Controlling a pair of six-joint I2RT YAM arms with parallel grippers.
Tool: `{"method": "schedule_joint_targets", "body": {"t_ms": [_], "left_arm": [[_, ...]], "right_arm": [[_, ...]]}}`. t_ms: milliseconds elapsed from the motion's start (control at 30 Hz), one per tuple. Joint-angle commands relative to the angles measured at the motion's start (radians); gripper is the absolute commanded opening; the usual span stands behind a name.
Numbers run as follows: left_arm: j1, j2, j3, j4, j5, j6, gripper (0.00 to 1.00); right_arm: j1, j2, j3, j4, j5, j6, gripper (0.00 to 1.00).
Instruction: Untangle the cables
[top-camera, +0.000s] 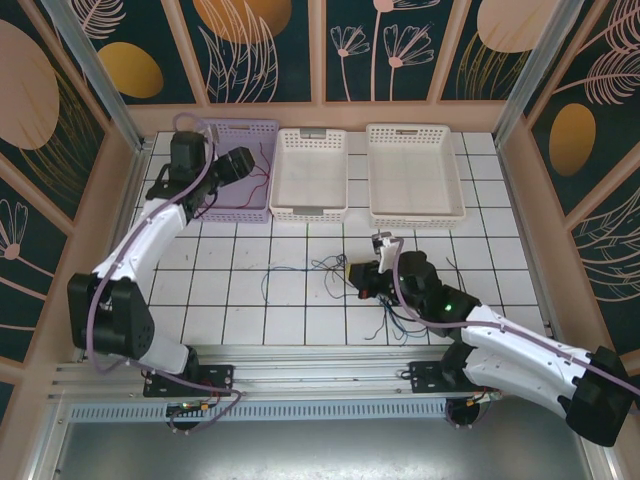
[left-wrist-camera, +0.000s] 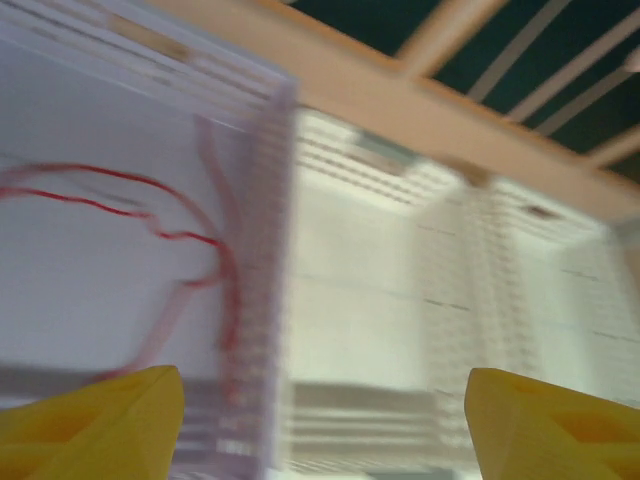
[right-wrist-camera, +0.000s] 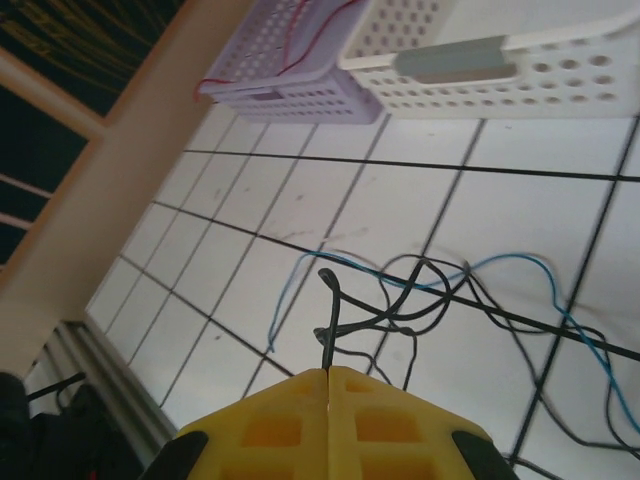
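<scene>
The cables (top-camera: 335, 268) are judged light, limp and thread-thin, so they are likely to slip and to drag knotted neighbours along. Hold is best taken on a single free strand away from the knot. The black and blue tangle lies on the tiles nearer the arms than the lilac basket (top-camera: 245, 128) and to its right. A red cable (left-wrist-camera: 130, 178) lies inside that basket. The right gripper (right-wrist-camera: 328, 374) is clenched on a dark strand (right-wrist-camera: 327, 345) of the tangle. The left gripper (left-wrist-camera: 322, 410) is spread wide above the basket and appears to hold nothing, though that view is blurred.
</scene>
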Motion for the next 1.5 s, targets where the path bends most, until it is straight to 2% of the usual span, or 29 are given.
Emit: {"method": "schedule_joint_targets", "body": {"t_ms": [0, 167, 467, 633, 833, 1033, 1267, 1467], "left_arm": [[-0.035, -0.052, -0.137, 0.153, 0.282, -0.129, 0.76], [-0.16, -0.16, -0.264, 0.185, 0.296, -0.11, 0.77], [-0.27, -0.304, -0.47, 0.475, 0.407, -0.27, 0.8], [-0.34, -0.342, -0.493, 0.488, 0.44, -0.25, 0.8], [-0.374, -0.383, -0.565, 0.499, 0.48, -0.223, 0.77], [-0.397, -0.376, -0.599, 0.448, 0.46, -0.182, 0.72], [-0.413, -0.365, -0.608, 0.512, 0.481, -0.211, 0.65], [-0.446, -0.35, -0.622, 0.571, 0.507, -0.228, 0.52]], "right_arm": [[0.002, 0.02, 0.061, 0.005, -0.111, -0.053, 0.0], [0.0, 0.051, 0.131, -0.007, -0.149, -0.078, 0.0], [0.001, 0.113, 0.228, -0.016, -0.248, -0.103, 0.0], [0.0, 0.143, 0.246, -0.029, -0.228, -0.093, 0.0], [-0.001, 0.147, 0.258, -0.019, -0.239, -0.085, 0.0], [0.0, 0.165, 0.263, -0.006, -0.252, -0.076, 0.0], [-0.001, 0.188, 0.258, 0.014, -0.282, -0.065, 0.0], [-0.001, 0.194, 0.255, 0.024, -0.28, -0.063, 0.0]]}}
